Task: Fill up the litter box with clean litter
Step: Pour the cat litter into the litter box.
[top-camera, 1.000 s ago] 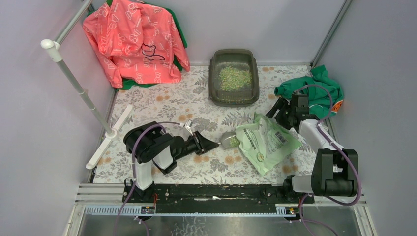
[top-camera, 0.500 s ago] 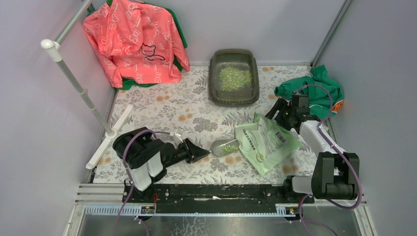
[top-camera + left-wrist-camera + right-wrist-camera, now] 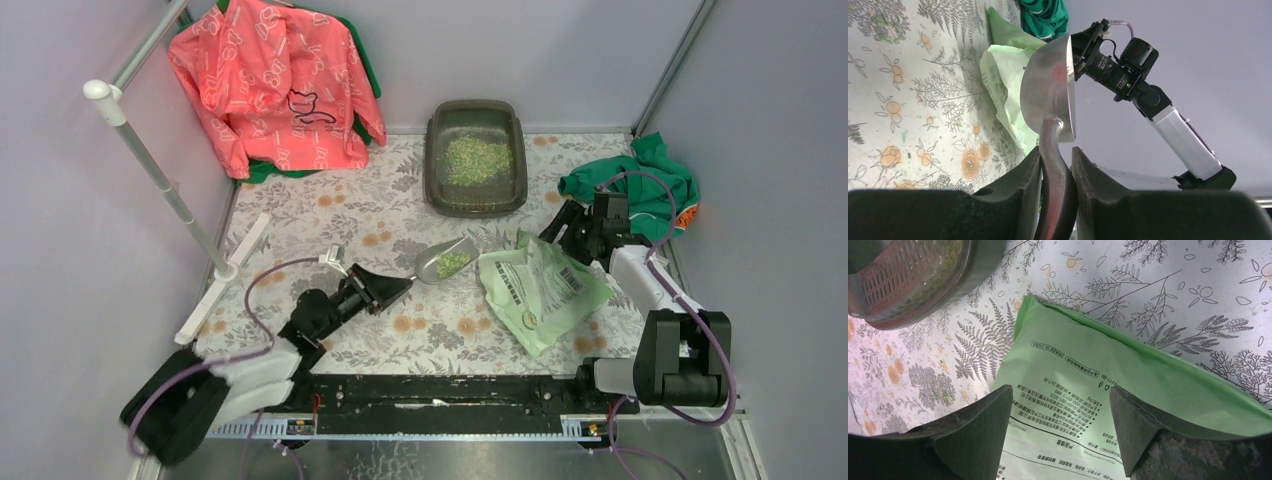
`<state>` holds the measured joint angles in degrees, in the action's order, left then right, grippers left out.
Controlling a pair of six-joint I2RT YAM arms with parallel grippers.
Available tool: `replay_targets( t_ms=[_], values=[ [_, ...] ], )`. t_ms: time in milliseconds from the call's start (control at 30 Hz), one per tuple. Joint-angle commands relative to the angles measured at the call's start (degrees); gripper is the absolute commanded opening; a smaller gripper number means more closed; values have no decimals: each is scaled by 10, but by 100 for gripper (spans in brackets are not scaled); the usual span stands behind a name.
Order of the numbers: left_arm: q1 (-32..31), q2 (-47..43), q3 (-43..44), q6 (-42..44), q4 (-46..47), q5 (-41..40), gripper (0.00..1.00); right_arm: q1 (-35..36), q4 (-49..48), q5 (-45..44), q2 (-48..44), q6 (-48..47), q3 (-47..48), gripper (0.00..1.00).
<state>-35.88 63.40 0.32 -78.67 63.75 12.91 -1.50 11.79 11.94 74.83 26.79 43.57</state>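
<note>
The litter box (image 3: 432, 160), a dark tray, sits at the back centre with clean litter (image 3: 477, 158) heaped inside; its corner (image 3: 913, 275) shows upper left in the right wrist view. My left gripper (image 3: 398, 287) (image 3: 1055, 162) is shut on the handle of a metal scoop (image 3: 447, 262) (image 3: 1048, 95). The scoop carries green granules and hangs left of the light green bag (image 3: 540, 285) (image 3: 1003, 80). My right gripper (image 3: 572, 232) (image 3: 1060, 405) stands open just over the bag's printed face (image 3: 1088, 375), its fingers apart.
A pink garment (image 3: 270, 80) hangs at the back left beside a white pole (image 3: 160, 180). A green cloth (image 3: 635, 180) lies at the back right, behind the right arm. Grey walls close in the floral mat (image 3: 330, 215) on three sides.
The left arm has stretched out and carried the loaded scoop away from the bag's mouth, up and toward the far side. The right arm and bag have stayed put.
</note>
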Motion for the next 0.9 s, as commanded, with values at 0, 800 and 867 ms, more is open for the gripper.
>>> replay_targets(
  t_ms=[0, 800, 867],
  values=[
    [14, -161, 8, 58, -303, -41, 0, 5, -5, 21, -20, 1, 17, 79],
    [43, 329, 707, 441, -499, -149, 0, 5, -29, 48, -47, 17, -26, 80],
    [27, 386, 785, 493, -535, -198, 0, 5, -35, 52, -48, 18, -34, 80]
  ],
)
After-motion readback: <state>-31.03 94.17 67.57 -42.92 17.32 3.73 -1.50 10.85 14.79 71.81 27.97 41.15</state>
